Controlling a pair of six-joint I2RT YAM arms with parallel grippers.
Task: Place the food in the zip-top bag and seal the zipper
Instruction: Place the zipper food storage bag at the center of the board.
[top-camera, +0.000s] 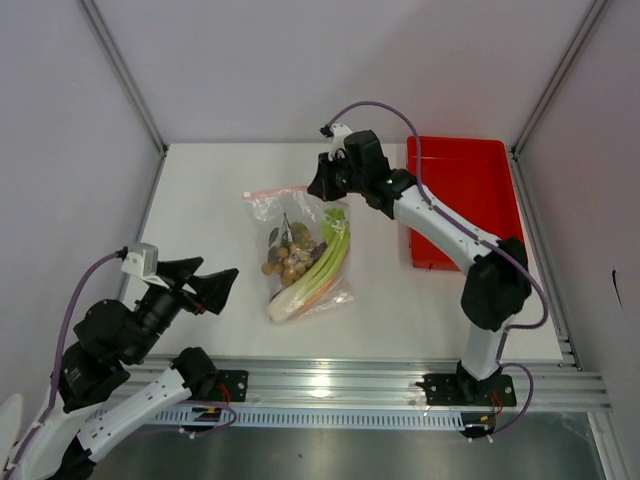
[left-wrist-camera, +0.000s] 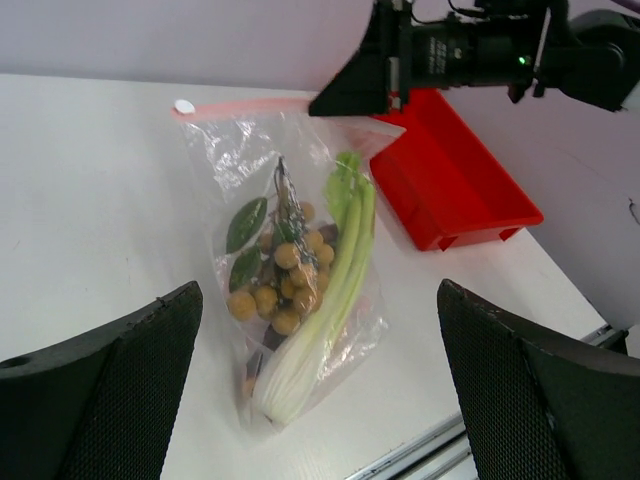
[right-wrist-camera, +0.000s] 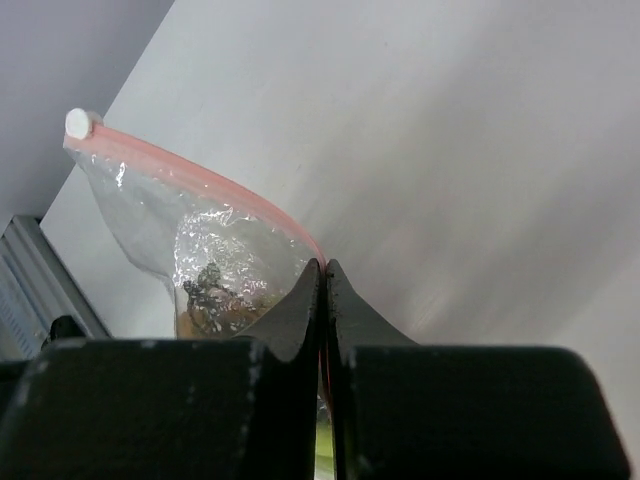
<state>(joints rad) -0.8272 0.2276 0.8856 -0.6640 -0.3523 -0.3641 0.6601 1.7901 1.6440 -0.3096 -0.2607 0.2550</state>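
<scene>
The clear zip-top bag (top-camera: 300, 250) hangs from my right gripper over mid-table with the grapes (top-camera: 290, 258) and the leek-like stalk (top-camera: 320, 262) inside. In the left wrist view the grapes (left-wrist-camera: 280, 280) sit left of the stalk (left-wrist-camera: 325, 300), and a dark-red, orange-edged bit of the wedge (left-wrist-camera: 262, 345) shows under them. The pink zipper strip (right-wrist-camera: 190, 170) runs along the far edge, its white slider tab (right-wrist-camera: 78, 122) at the left end. My right gripper (right-wrist-camera: 323, 265) is shut on the strip's right end. My left gripper (top-camera: 218, 290) is open and empty, near-left of the bag.
A red tray (top-camera: 460, 190) stands at the back right, just right of the right arm; it also shows in the left wrist view (left-wrist-camera: 450, 190). Metal frame rails run along the table's near edge and sides.
</scene>
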